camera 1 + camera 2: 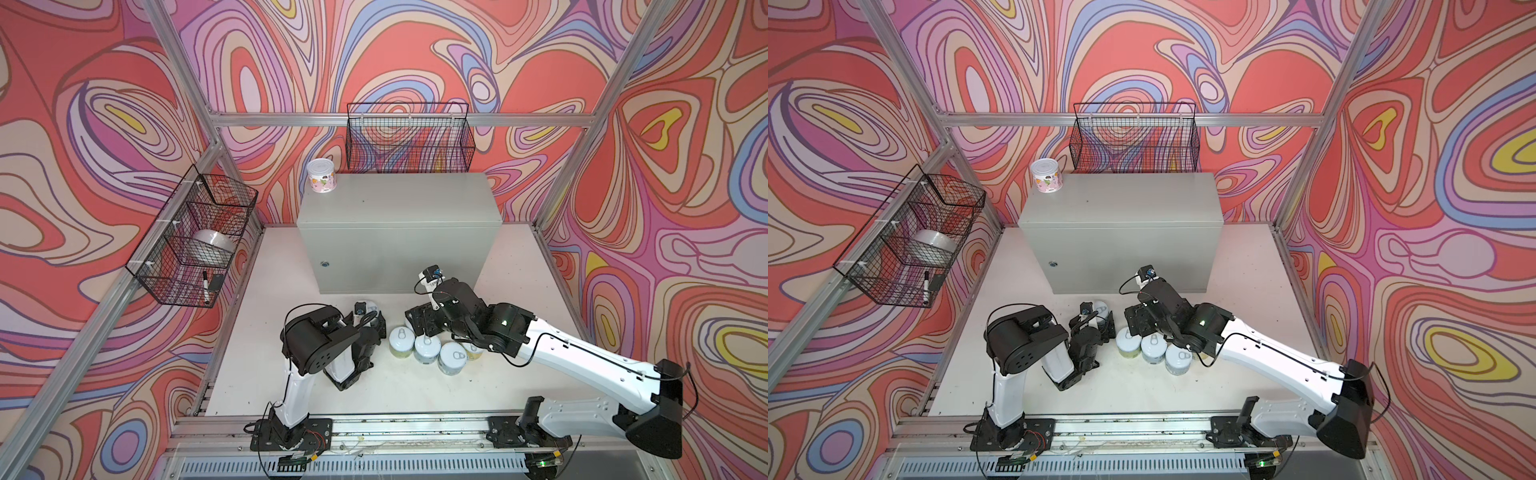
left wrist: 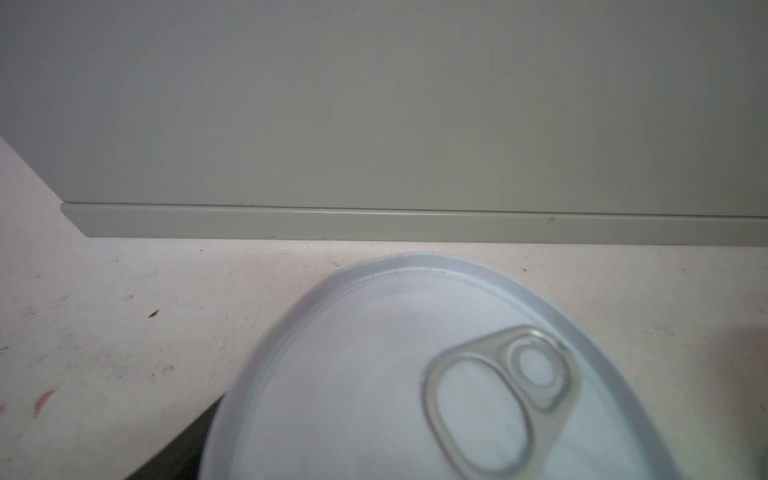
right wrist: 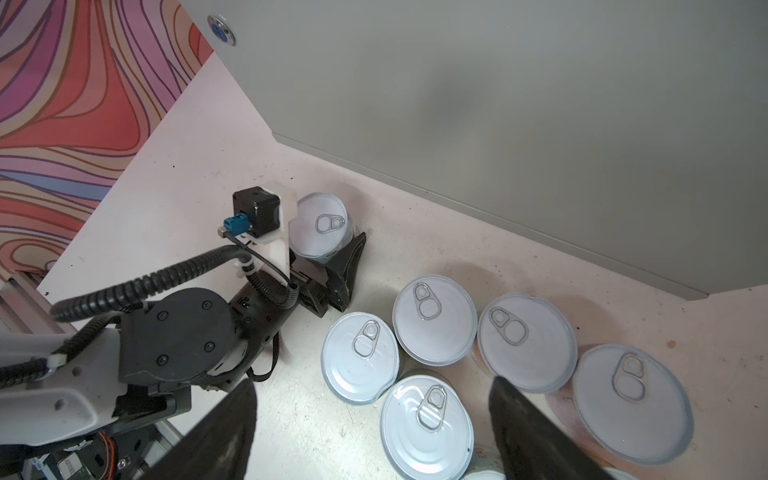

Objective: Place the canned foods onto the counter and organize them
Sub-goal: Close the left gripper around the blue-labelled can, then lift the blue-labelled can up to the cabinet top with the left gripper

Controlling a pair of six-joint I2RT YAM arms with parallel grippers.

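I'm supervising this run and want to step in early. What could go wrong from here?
1. The left gripper straddles a can close to the counter's front; lifting it might scrape that face.
2. The right gripper, open, hovers over packed cans; a finger may knock a neighbour.
3. The pink can stands at the counter's back corner; a careless placement could push it off.

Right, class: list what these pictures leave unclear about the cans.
Both top views: right arm covers part of the can cluster; no count.
Left wrist view: near can blurred, cut by the bottom edge; label unseen.
Both top views: pink can print too small to read.
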